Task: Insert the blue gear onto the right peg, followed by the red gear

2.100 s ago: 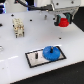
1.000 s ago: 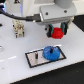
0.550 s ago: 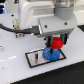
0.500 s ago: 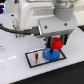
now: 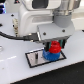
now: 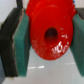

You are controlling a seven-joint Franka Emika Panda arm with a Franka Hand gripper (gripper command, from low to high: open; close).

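Observation:
My gripper is shut on the red gear and holds it right over the blue gear. The blue gear lies on the flat grey black-edged plate, at its end toward the exterior view's right. The red gear looks to be touching or just above the blue gear; I cannot tell which. The right peg is hidden under the gears and gripper. In the wrist view the red gear with its centre hole fills the picture between the green pads of the gripper.
The arm's white body looms over the plate. A black cable runs in from the exterior view's left. The plate sits on a white table.
The gripper took the red gear from the back of the exterior view's right, carried it over the plate and lowered it onto the blue gear.

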